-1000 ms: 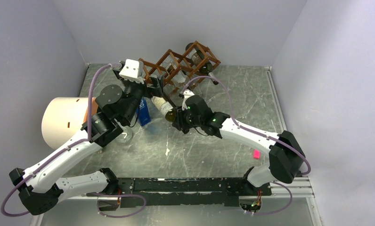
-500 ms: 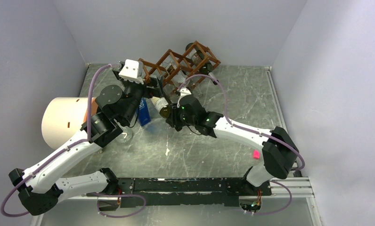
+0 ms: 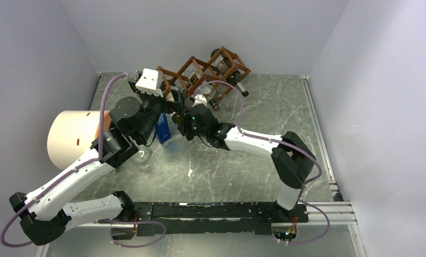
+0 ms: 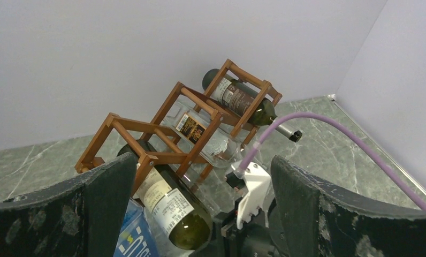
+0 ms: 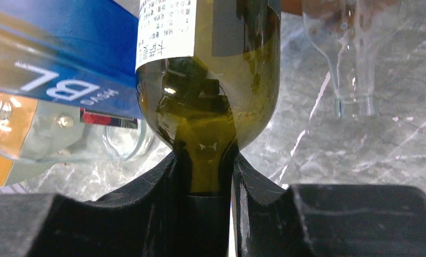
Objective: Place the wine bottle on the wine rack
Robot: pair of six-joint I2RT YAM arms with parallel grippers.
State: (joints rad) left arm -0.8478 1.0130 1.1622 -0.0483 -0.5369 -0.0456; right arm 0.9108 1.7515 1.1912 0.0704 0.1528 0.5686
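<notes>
Right wrist view: wine bottle (image 5: 208, 80) neck pinched between the right gripper (image 5: 205, 179) jaws; left gripper (image 4: 203, 179) jaws spread.

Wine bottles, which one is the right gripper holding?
The green bottle with the white label: the right gripper pinches its neck. The clear bottle and dark bottle lie higher in the rack, untouched.

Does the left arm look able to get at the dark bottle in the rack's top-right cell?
Probably not directly. The right tool, shut on the neck of the green bottle, and its purple cable crowd the path from the open left tool to the dark bottle.
</notes>
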